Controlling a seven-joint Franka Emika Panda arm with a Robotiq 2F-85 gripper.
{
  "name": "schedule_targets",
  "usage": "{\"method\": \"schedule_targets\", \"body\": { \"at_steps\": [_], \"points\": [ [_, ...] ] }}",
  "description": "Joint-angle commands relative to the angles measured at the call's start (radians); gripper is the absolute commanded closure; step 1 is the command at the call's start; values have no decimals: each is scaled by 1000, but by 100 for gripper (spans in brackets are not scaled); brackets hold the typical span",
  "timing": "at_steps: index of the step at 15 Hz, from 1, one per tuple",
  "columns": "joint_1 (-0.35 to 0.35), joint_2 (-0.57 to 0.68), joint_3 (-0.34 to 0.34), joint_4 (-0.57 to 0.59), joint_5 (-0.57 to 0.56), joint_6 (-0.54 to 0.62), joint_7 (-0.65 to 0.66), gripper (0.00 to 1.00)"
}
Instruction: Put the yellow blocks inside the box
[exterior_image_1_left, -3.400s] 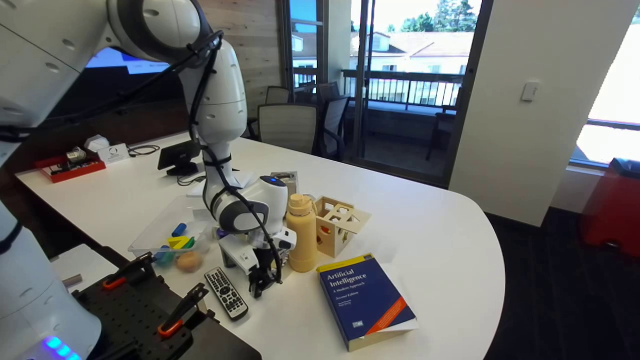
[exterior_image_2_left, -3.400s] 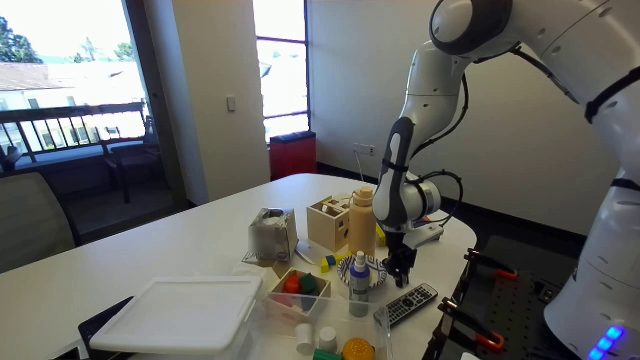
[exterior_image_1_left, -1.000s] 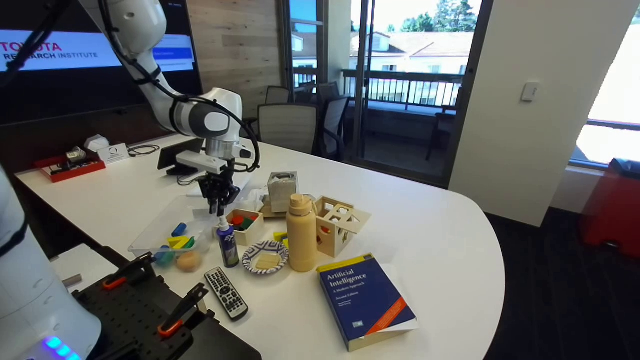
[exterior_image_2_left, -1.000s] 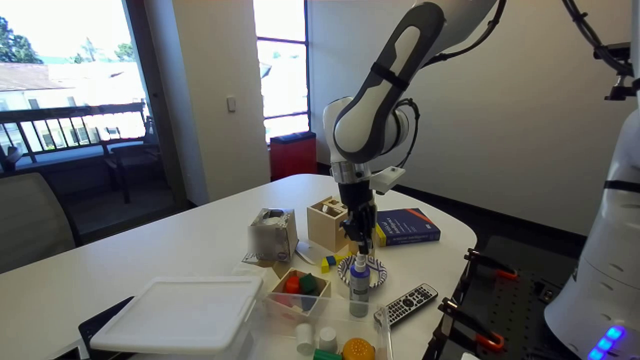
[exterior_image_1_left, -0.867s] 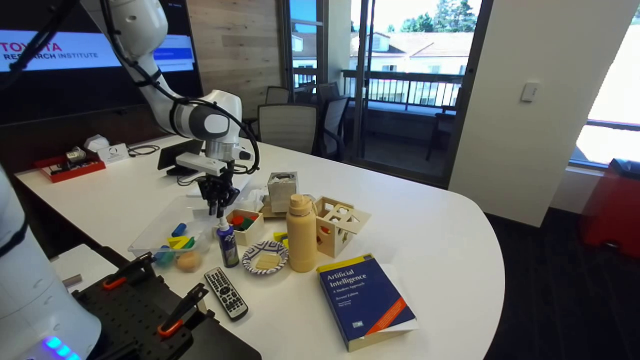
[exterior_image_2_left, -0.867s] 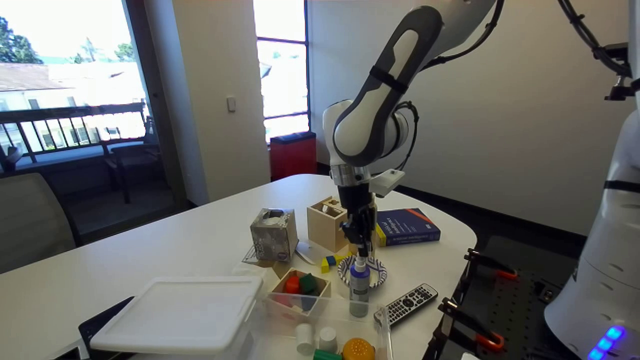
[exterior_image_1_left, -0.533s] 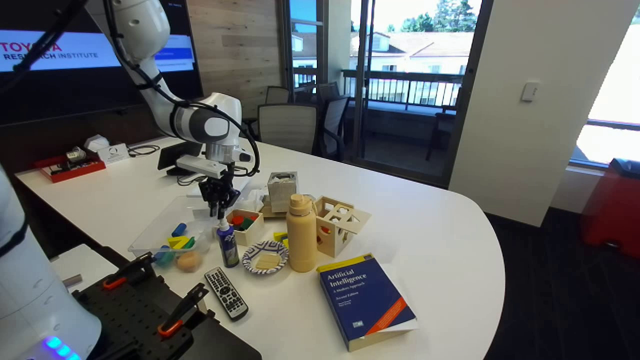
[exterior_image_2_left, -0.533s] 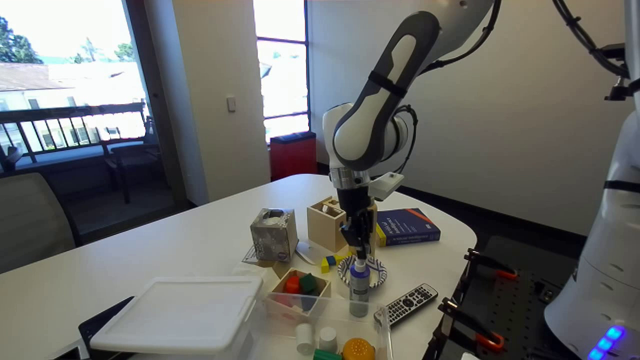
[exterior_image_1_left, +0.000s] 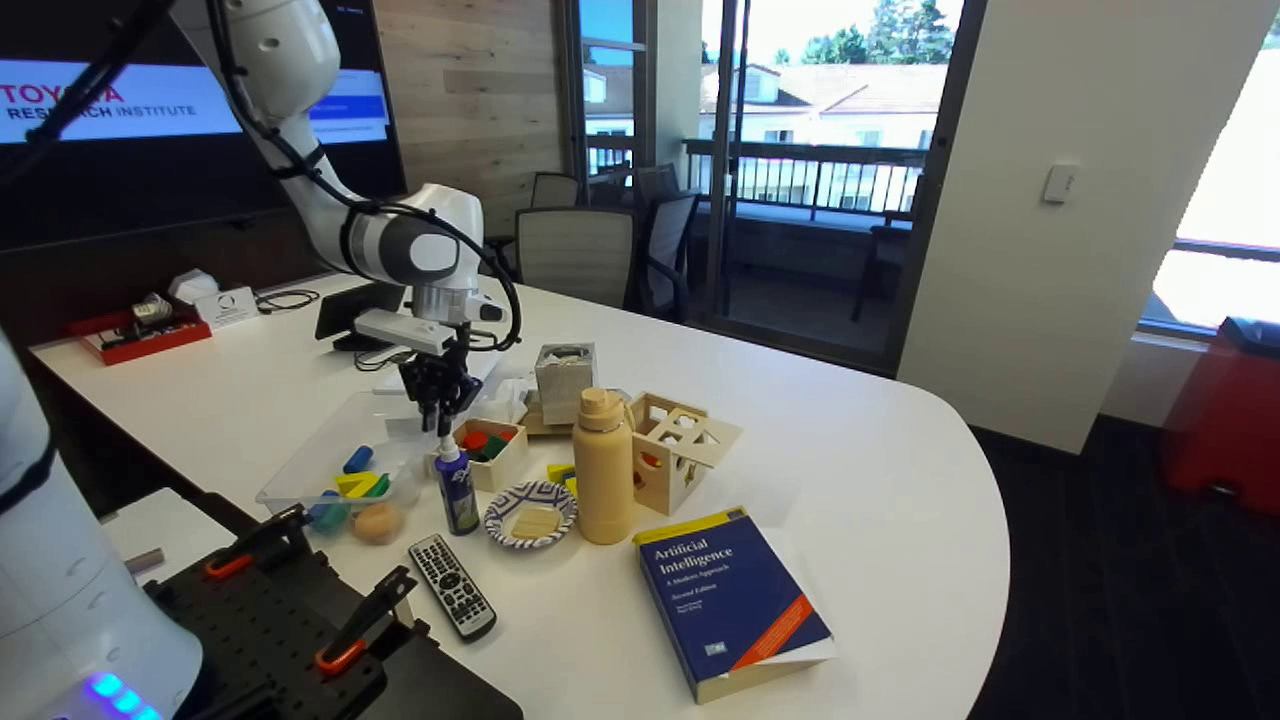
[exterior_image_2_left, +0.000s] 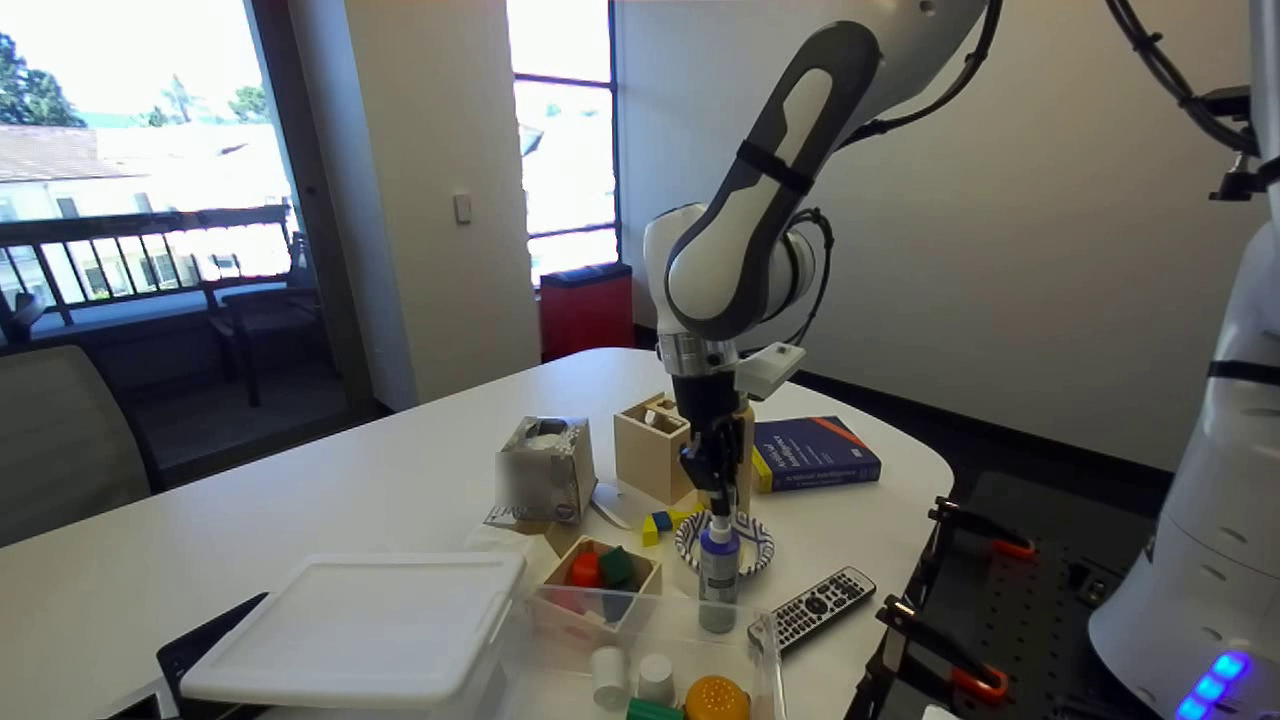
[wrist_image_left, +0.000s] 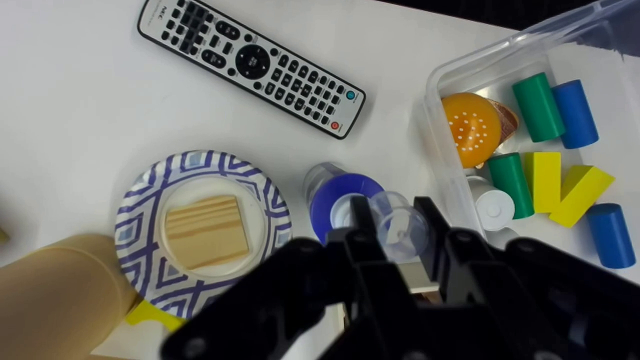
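Observation:
Two yellow blocks (wrist_image_left: 543, 181) lie in the clear plastic bin (wrist_image_left: 440, 135) in the wrist view. More yellow pieces (exterior_image_2_left: 650, 530) lie on the table beside the bowl. A wooden shape-sorter box (exterior_image_1_left: 668, 475) with cut-out holes and a small wooden box (exterior_image_1_left: 508, 466) holding red and green blocks stand on the table; I cannot tell which is the task's box. My gripper (wrist_image_left: 392, 200) is directly above the purple-and-white spray bottle (wrist_image_left: 325, 210), with fingers closed on its clear cap (wrist_image_left: 404, 235). The bottle stands upright; its nozzle is partly hidden by a finger.
A patterned bowl (exterior_image_1_left: 492, 515) with a wooden piece (exterior_image_1_left: 535, 522), a tall tan bottle (exterior_image_1_left: 603, 480), a remote (exterior_image_1_left: 453, 588), a book (exterior_image_1_left: 735, 600) and a tissue box (exterior_image_2_left: 570, 470) surround the gripper. A white lid (exterior_image_2_left: 360, 620) lies left of the bin.
From beside the bowl and tan bottle, my gripper has moved up and over to the spray bottle. In the last half second it has barely moved. The table objects look unmoved.

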Motion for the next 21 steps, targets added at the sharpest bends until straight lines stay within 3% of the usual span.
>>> {"method": "schedule_targets", "body": {
  "at_steps": [1, 21],
  "points": [
    [11, -20, -11, -8, -23, 14, 7, 94],
    [10, 73, -24, 42, -45, 55, 14, 94]
  ]
}}
